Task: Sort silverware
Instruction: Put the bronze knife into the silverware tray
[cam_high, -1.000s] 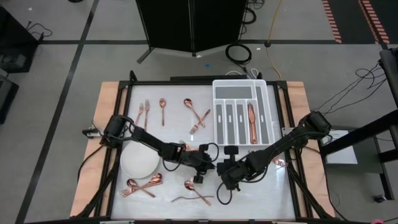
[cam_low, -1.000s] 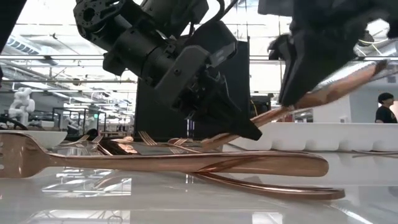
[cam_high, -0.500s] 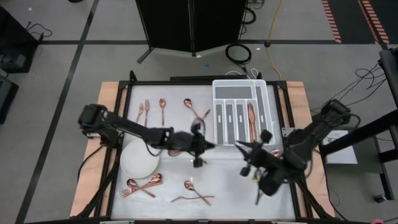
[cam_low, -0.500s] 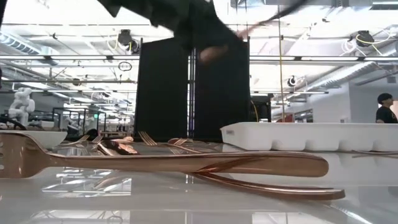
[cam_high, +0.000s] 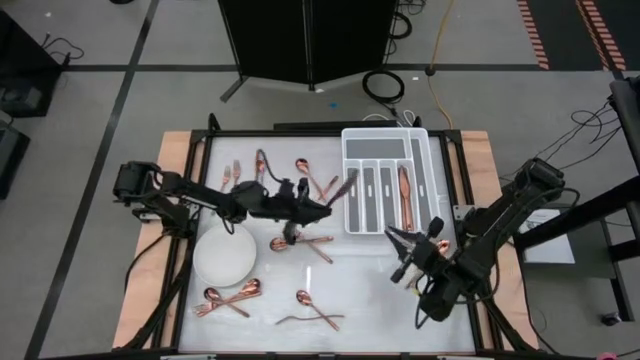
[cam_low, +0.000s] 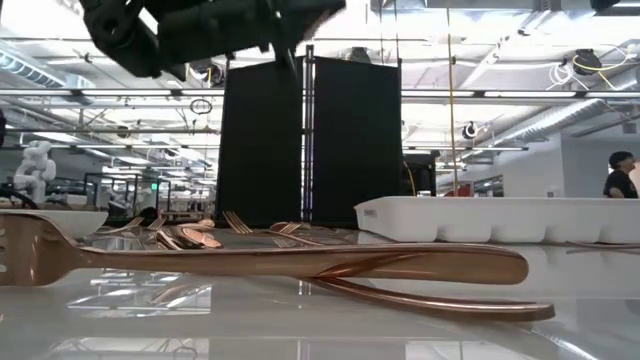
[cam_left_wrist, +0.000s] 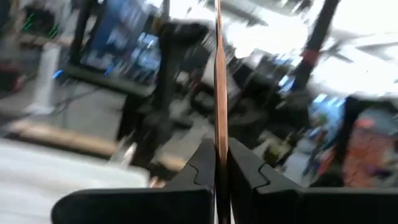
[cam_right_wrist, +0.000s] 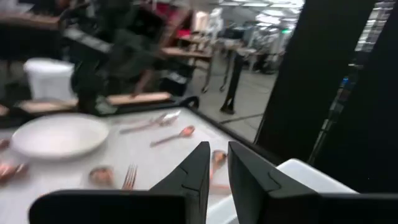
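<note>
Left fingers (cam_left_wrist: 219, 163) were pressed together on a slim copper piece of silverware (cam_left_wrist: 219, 74), carried in the air near the white tray's (cam_high: 350, 137) left edge in the high view. Right fingers (cam_right_wrist: 212, 163) stood narrowly apart with nothing between them, over the bench (cam_high: 370, 300) below the tray's right end.

Step in hand, as judged: transport of one piece to its slot. The next move calls for handing the piece over to the right gripper.

Count, high view: one piece in the tray (cam_high: 404, 195); about five lay loose at the far side (cam_high: 262, 172); one pair mid-bench (cam_high: 310, 243); a cluster of about three at the near left (cam_high: 228, 298); about three near centre (cam_high: 312, 312). One round white plate (cam_high: 224, 255); one tray.
</note>
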